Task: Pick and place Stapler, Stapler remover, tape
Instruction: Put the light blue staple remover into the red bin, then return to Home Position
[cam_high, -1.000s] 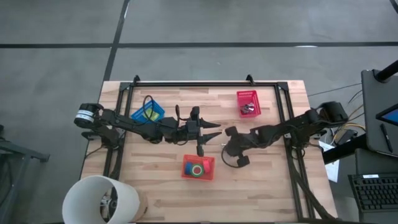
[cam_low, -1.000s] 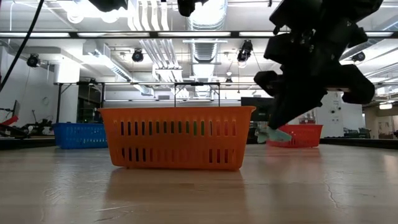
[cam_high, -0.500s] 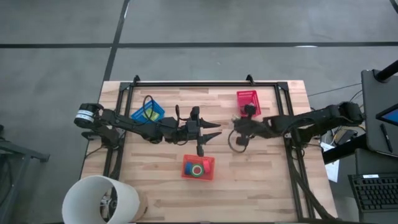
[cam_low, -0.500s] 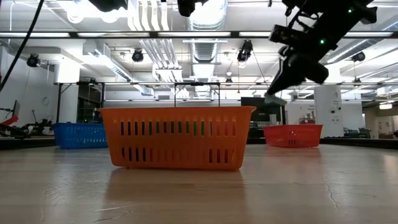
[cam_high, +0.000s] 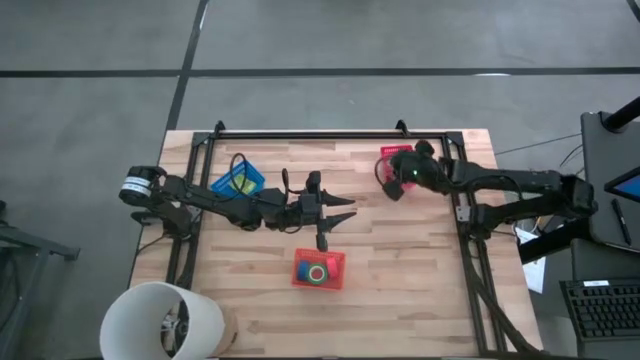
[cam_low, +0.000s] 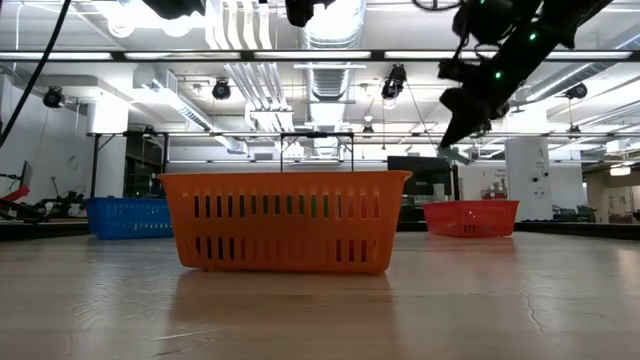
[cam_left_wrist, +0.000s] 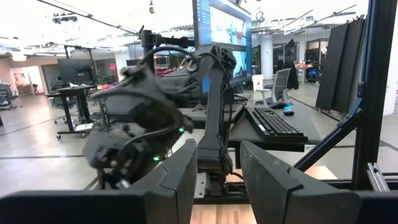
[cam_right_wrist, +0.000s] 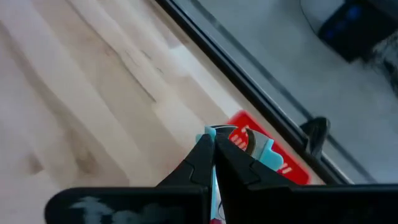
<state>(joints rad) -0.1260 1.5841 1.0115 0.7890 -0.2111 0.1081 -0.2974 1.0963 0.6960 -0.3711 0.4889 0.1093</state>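
a pale blue stapler remover (cam_right_wrist: 264, 149) is held clamped in the right gripper (cam_high: 392, 176) above the red basket (cam_high: 398, 153); release remains. the left gripper (cam_high: 340, 213), jaws apart, waits near the orange basket (cam_high: 319, 270).

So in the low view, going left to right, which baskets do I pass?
Blue basket → orange basket → red basket, with the right hand raised above the last one.

No text, label, brand or number can be read anywhere. The monitor (cam_left_wrist: 222, 28) in the left wrist view shows coloured content, too small to make out any words on it.
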